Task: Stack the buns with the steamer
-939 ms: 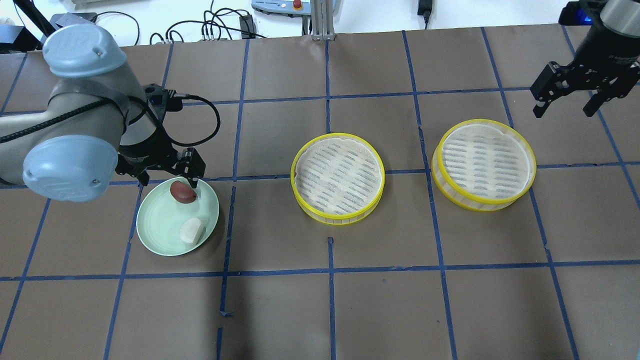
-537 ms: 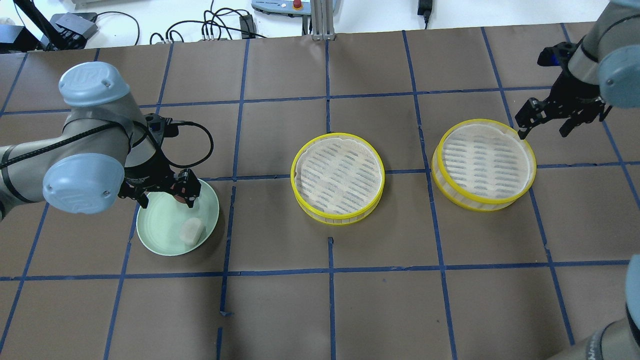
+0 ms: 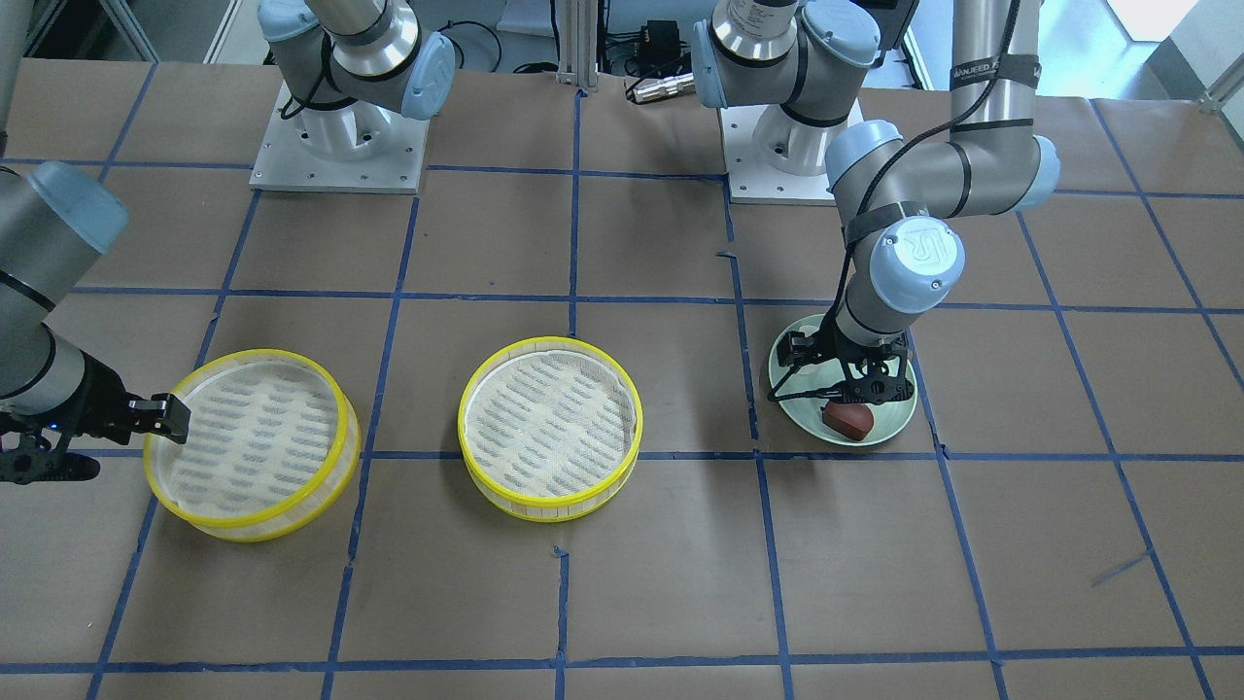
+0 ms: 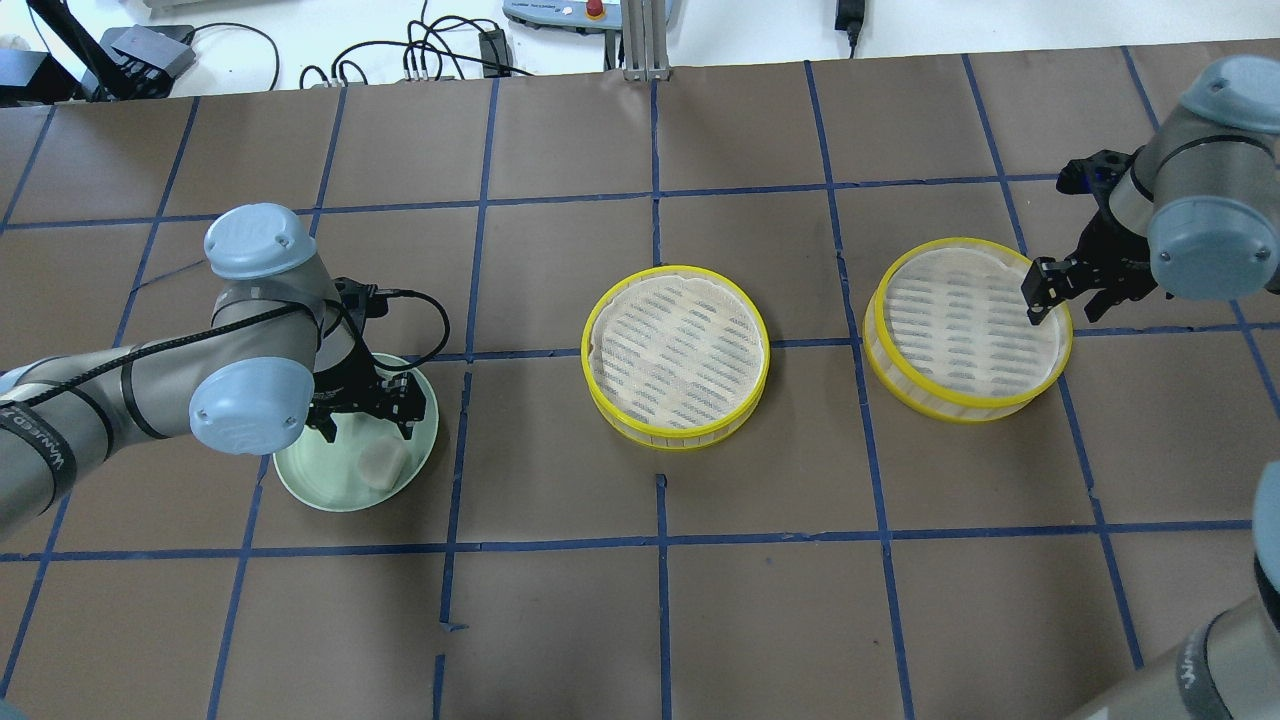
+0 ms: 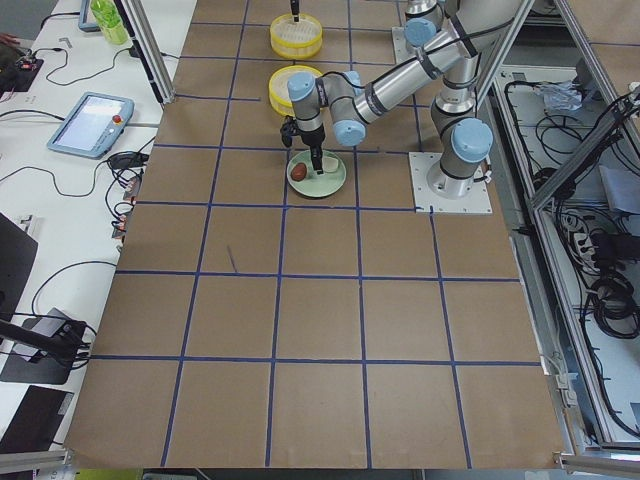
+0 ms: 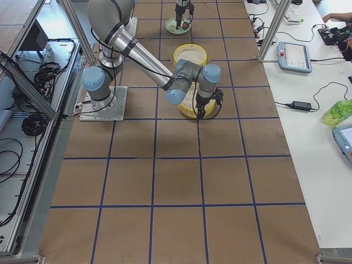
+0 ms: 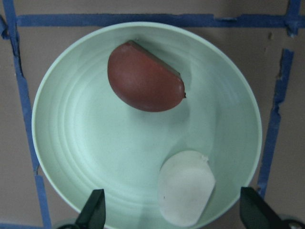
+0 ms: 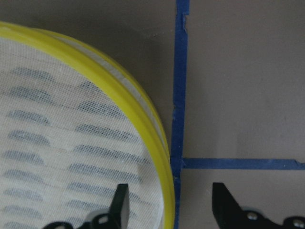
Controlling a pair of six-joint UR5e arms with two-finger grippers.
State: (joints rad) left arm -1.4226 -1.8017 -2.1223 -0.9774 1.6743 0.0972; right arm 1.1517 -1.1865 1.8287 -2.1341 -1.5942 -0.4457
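A reddish-brown oval bun point(image 7: 145, 76) and a white bun point(image 7: 186, 188) lie apart on the pale green plate point(image 7: 95, 143). My left gripper point(image 7: 174, 217) is open and hangs low over the plate, its fingers on either side of the white bun without touching it. In the overhead view the left gripper point(image 4: 365, 425) hides the brown bun; the white bun point(image 4: 382, 460) shows. My right gripper point(image 8: 171, 200) is open and straddles the yellow rim of the right steamer point(image 4: 968, 328). The middle steamer point(image 4: 677, 355) stands empty.
Both steamers have yellow rims and mesh bottoms. The brown table cover has a blue tape grid point(image 4: 660, 540). Cables and boxes point(image 4: 430, 50) lie beyond the table's far edge. The arm bases point(image 3: 340, 136) stand at the robot's side.
My left gripper has come down and shifted from over the brown bun toward the white bun. My right gripper has come down and in to the right steamer's rim.
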